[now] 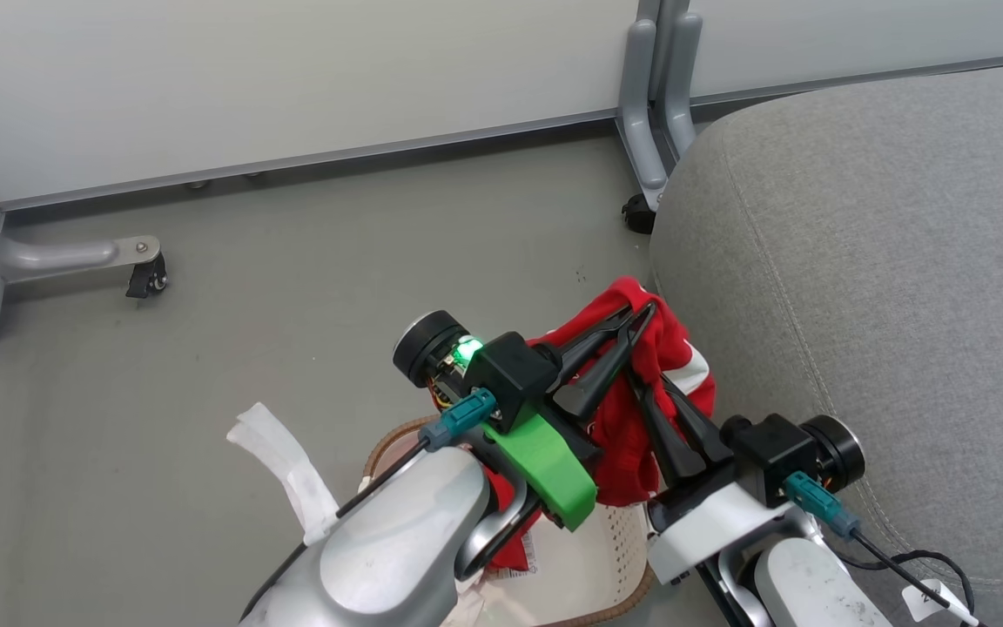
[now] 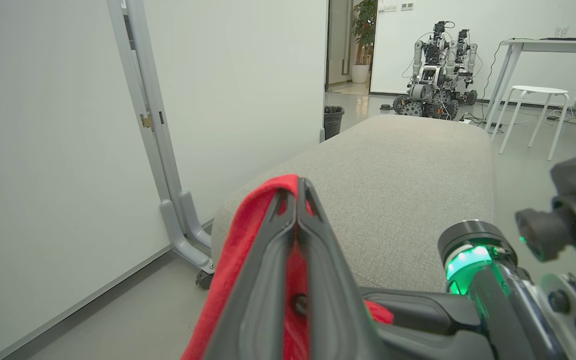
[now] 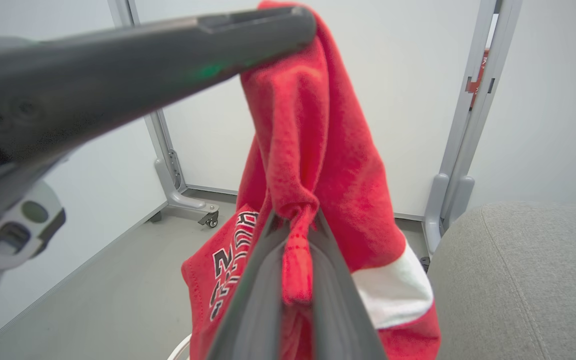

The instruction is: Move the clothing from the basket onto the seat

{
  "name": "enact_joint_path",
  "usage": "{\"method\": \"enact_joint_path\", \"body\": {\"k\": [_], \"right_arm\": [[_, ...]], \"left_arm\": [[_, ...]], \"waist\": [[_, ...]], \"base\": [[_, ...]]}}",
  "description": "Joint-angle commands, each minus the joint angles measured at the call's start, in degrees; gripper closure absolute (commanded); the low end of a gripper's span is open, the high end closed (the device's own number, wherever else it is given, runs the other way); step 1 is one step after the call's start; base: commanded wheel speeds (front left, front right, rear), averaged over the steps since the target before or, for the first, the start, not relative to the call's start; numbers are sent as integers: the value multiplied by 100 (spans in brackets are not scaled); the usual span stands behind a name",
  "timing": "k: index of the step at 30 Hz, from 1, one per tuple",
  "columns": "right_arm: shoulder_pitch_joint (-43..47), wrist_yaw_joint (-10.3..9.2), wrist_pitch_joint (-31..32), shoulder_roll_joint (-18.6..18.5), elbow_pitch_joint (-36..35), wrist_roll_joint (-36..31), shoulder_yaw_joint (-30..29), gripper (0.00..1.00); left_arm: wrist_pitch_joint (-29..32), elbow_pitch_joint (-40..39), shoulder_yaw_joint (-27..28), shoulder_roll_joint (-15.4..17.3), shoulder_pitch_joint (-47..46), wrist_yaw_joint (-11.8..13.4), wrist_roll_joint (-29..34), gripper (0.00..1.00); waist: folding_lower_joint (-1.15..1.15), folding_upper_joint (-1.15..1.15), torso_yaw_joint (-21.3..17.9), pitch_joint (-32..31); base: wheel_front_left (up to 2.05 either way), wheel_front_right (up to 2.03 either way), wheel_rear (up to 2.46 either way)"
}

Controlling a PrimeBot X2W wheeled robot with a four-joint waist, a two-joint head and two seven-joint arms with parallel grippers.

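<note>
A red garment with white trim [image 1: 684, 353] hangs lifted above the basket [image 1: 606, 557], right beside the grey seat [image 1: 858, 261]. My left gripper [image 1: 641, 315] is shut on its top fold, as the left wrist view shows [image 2: 298, 184] with red cloth [image 2: 248, 225] draped over the fingers. My right gripper [image 1: 636, 374] is shut on a bunched fold lower down [image 3: 295, 216]. Black lettering [image 3: 228, 260] and a white band [image 3: 393, 285] show on the hanging cloth [image 3: 318, 150]. More red fabric [image 1: 510, 549] lies in the basket under my left arm.
Partition panels stand behind, with grey feet and casters [image 1: 146, 277] [image 1: 639, 213] on the floor. A white tag on my left arm's cable sticks out on the left. Beyond the seat [image 2: 398, 190] are a bin [image 2: 334, 117], other robots [image 2: 435, 75] and a white stool [image 2: 538, 115].
</note>
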Motion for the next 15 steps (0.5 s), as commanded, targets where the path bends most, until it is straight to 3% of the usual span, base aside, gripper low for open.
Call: {"method": "enact_joint_path", "body": {"k": [1, 14, 15], "right_arm": [[58, 0, -18, -13, -35, 6, -13, 100], [-11, 0, -18, -13, -62, 72, -6, 100], [-14, 0, -18, -13, -67, 75, -7, 100]], "left_arm": [[-3, 2, -1, 12, -48, 8, 68, 100], [-3, 95, 12, 12, -66, 8, -34, 100], [-3, 66, 51, 12, -69, 31, -16, 48]], "waist": [[0, 0, 2, 4], [0, 0, 6, 33], [0, 0, 4, 37]], "base": [[0, 0, 0], [0, 0, 0], [0, 0, 0]]}}
